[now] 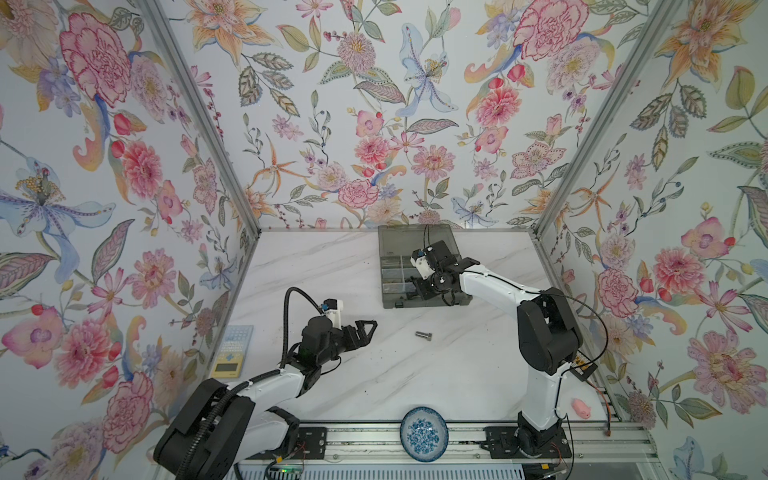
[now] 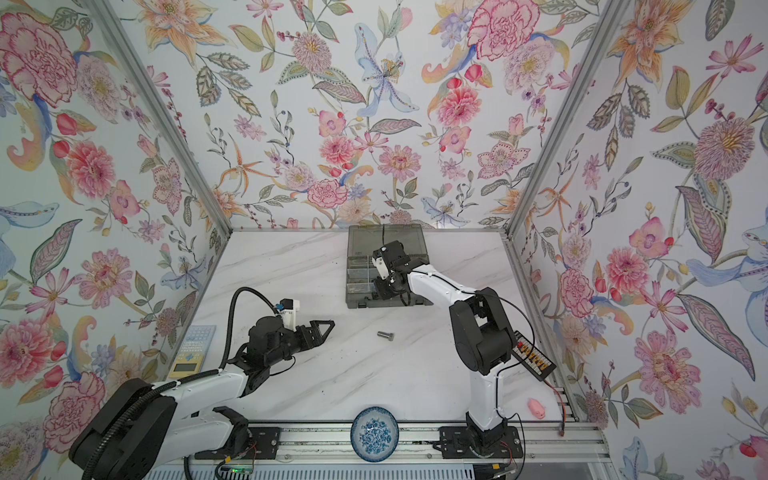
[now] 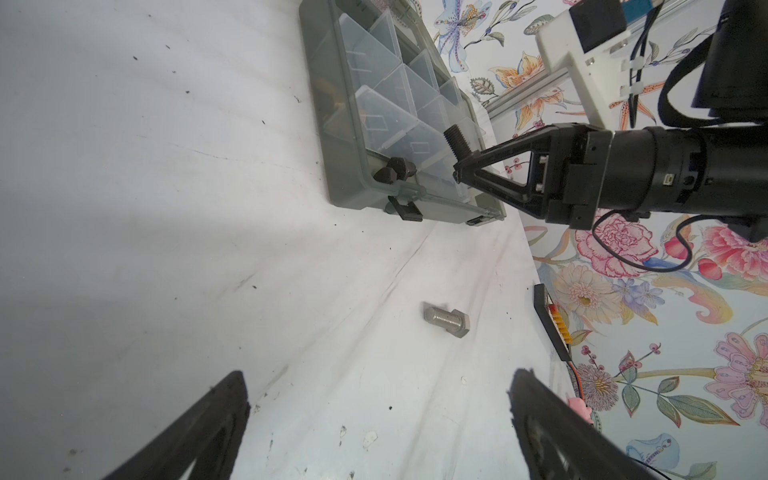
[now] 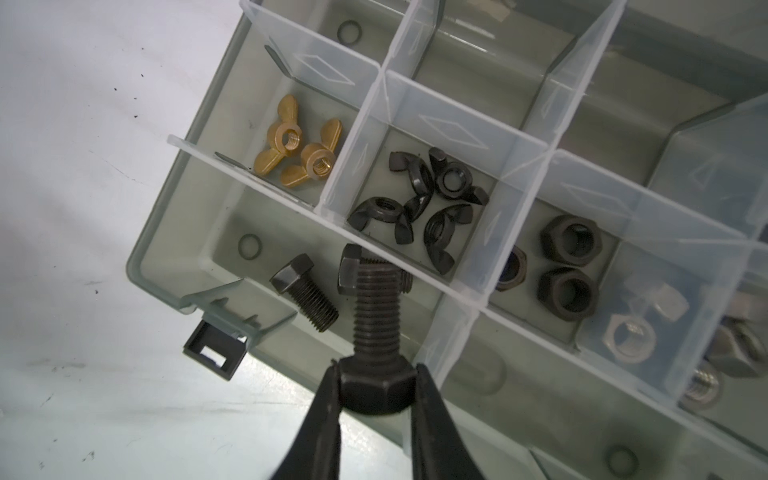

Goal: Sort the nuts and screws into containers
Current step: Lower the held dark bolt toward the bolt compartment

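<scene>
Given away in both top views only as a black wrist hunched over the near half of the grey organiser box point(image 1: 399, 241), fingertips hidden beneath it. Laid bare from the right wrist: right gripper point(image 4: 376, 374) clamped on the hex head of a black screw point(image 4: 376, 307), jaws narrowed to the head's width, threaded shank pointing out past the fingertips and over the corner compartment by the latch. Sorted below, and legible in this view alone: two more black screws point(image 4: 305, 293) lying in that corner compartment, brass wing nuts point(image 4: 297, 143) in one cell, black wing nuts point(image 4: 419, 199) in the next, black hex nuts point(image 4: 569, 257) beside those, silver nuts point(image 4: 631, 336) further along. Confirmed side-on from the left wrist: that screw held above the box, contact with a divider impossible to tell. Found on the bare marble table point(image 1: 374, 395), outside the box, in both top views and from the left wrist: one silver screw point(image 1: 423, 335) lying on its side. Aimed toward it and short of it, left gripper point(image 1: 371, 328), jaws spread wide, holding nothing, touching nothing.
</scene>
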